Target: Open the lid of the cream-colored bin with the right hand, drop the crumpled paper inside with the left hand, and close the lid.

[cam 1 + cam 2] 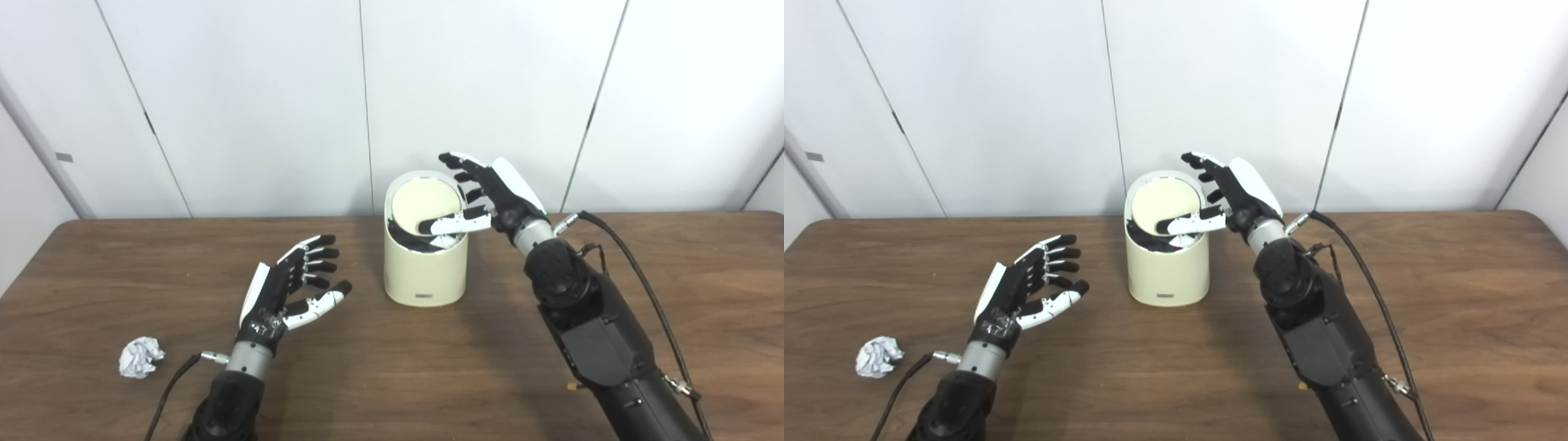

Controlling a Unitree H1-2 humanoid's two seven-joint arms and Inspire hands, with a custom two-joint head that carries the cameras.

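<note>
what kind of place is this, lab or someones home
Most likely a lab or test room, not a home: a bare wooden table against plain white wall panels, with only a cream bin and a paper ball set out, and cabled robot arms working there.

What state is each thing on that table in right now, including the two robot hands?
Cream-colored bin: upright on the table.
Lid: tilted, with a dark gap showing below it.
Crumpled paper: lying on the table, not held.
Left robot hand: open, fingers spread, holding nothing, apart from the paper.
Right robot hand: open, at the bin's top, thumb reaching over the lid.
</note>
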